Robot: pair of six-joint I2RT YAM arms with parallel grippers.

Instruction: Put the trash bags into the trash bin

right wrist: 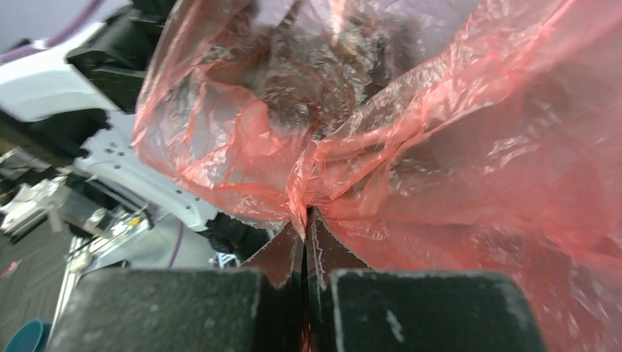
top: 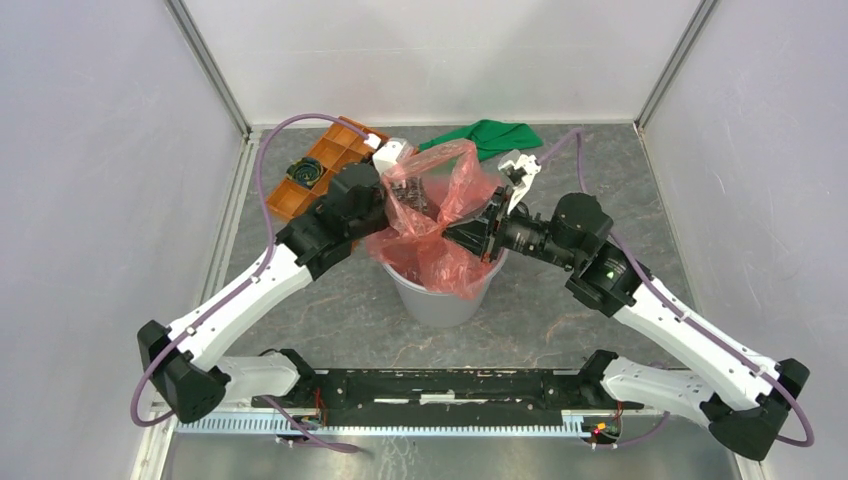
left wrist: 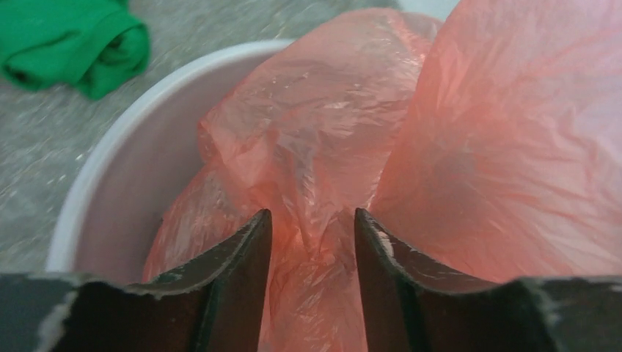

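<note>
- Bin [top: 440,300], top view: it stands on the table [top: 330,310] between the two arms, near the middle. The lower part of the bag [top: 440,215] sits in it, and some film spills over the right near rim.
- Bag, top view: its long axis runs from the bin up toward the far side, and a loose open loop stands above the rim.
- Arms, top view: both reach from the near corners inward and meet over the bin. The left gripper [top: 388,200] is at the bag's left side and the right gripper [top: 492,215] at its right.
- Far side, top view: a tray [top: 320,160] lies far left with a dark round thing in one compartment, and a cloth [top: 490,135] lies behind the bag.
- Left wrist view: the left gripper [left wrist: 312,220] points mostly sideways over the bin [left wrist: 110,147]. Its jaws stand a narrow gap apart with a fold of bag [left wrist: 330,132] in the gap, not visibly squeezed. The bag fills most of the bin's mouth, and the cloth [left wrist: 73,44] lies outside the rim, at the view's upper left.
- Right wrist view: the right gripper [right wrist: 306,220] has its jaws pressed together on a gathered pleat of bag [right wrist: 367,147], and film fans out from the pinch. The left arm [right wrist: 44,88] shows behind it.
</note>
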